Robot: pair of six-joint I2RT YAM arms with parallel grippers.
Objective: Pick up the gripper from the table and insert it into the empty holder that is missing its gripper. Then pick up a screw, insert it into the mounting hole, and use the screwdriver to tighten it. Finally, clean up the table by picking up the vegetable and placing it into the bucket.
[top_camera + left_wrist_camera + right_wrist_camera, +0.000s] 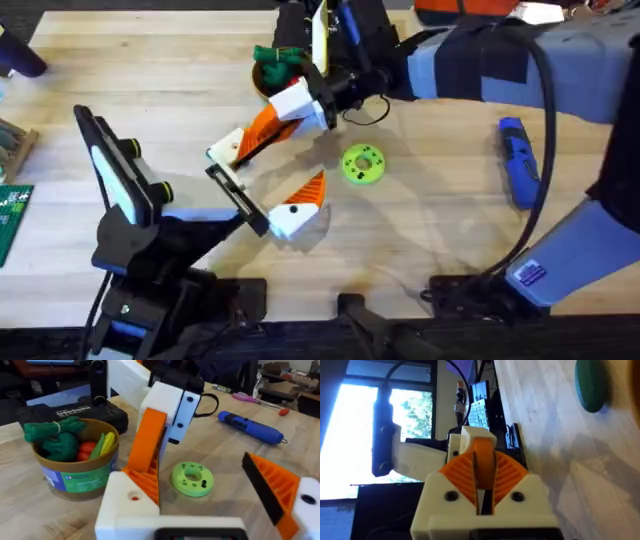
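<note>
Toy vegetables inside the bucket [75,467]

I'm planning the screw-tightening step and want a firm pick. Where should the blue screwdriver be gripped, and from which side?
Probably best: grip the blue screwdriver around the middle of its barrel, coming straight down from above with a finger on either side of its narrow width. It lies flat on the table with bare wood beside it, and its thin metal tip offers little to hold.
</note>
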